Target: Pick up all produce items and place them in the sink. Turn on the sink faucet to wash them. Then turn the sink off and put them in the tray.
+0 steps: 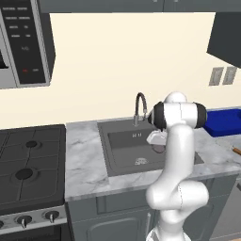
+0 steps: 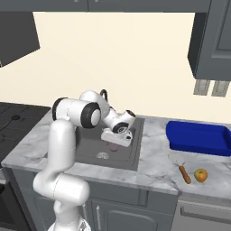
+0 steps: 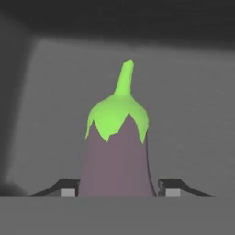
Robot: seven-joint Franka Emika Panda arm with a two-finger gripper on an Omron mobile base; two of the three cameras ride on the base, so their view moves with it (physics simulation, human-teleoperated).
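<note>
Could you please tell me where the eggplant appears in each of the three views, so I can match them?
Left base view: eggplant inside the sink, just left of the white arm.
Right base view: eggplant under the gripper, right of the drain.
Hand view: eggplant centre, between the fingertips.
Shared landmark: the drain.

Purple eggplant (image 3: 117,156), green stem, low in the sink (image 1: 122,146); yellow fruit (image 2: 200,175) on counter.

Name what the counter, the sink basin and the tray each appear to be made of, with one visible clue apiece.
Counter: polished marble or an imitation, white with grey veining.
Sink basin: probably matte dark grey composite or metal; uniform, no shine.
Tray: likely plastic; uniform bright blue, smooth raised rim.
</note>
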